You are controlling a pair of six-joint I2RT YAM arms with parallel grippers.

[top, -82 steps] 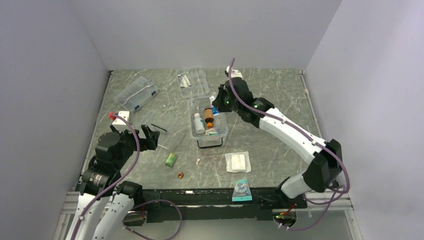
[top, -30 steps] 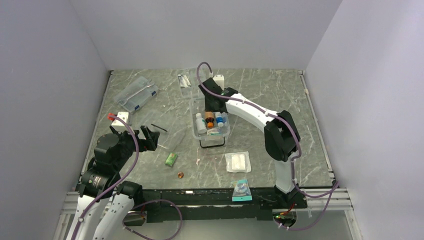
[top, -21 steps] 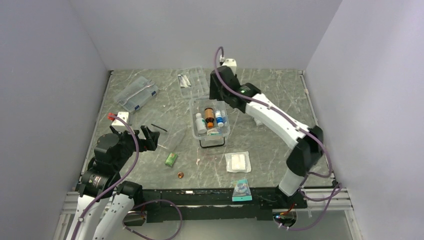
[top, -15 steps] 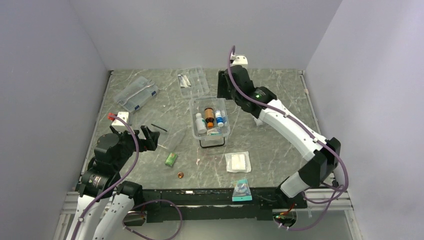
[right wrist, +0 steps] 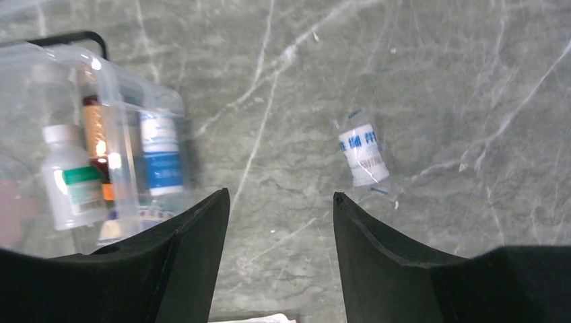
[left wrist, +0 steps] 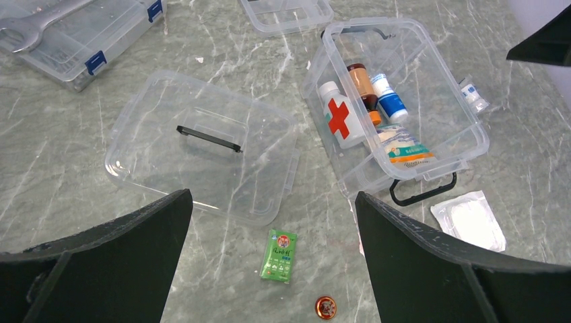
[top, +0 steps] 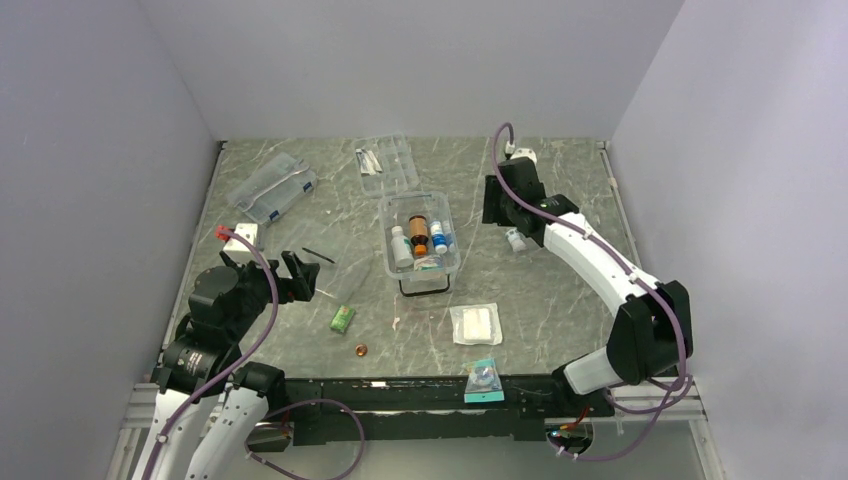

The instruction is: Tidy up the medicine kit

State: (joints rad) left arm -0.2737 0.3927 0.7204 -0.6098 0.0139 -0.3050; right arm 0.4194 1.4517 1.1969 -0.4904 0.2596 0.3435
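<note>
— At the middle of the table [top: 330, 205] we have the medicine kit [left wrist: 438, 87] standing open. How much have we got into it?
— We count a white bottle [left wrist: 340, 114], a brown bottle [left wrist: 360, 81], a blue-labelled bottle [left wrist: 389, 101] and a flat packet [left wrist: 400, 151] at its near end. The lid [left wrist: 155, 114] lies flat on the table to the kit's left, just apart from it.
— And outside?
— Plenty. A small wrapped roll [right wrist: 363, 156] lies near the kit's right side. Nearer us lie a green sachet [left wrist: 279, 254], a copper-coloured disc [left wrist: 326, 307], a gauze packet [top: 475, 323] and a teal packet [top: 483, 380]. We judge the job partly done, perhaps under halfway, and the lid must go on last.
— What are our grippers holding?
— Nothing. The right gripper [right wrist: 279, 196] hangs over bare table between the kit and the roll, jaws well apart and empty. The left gripper [left wrist: 271, 202] sits back above the lid's near edge, jaws spread wide, also empty.
— So the roll is our next pick?
— We think so, being nearest the right gripper. We can't tell whether the clear case [top: 272, 187] with blue latches belongs in the kit.
</note>
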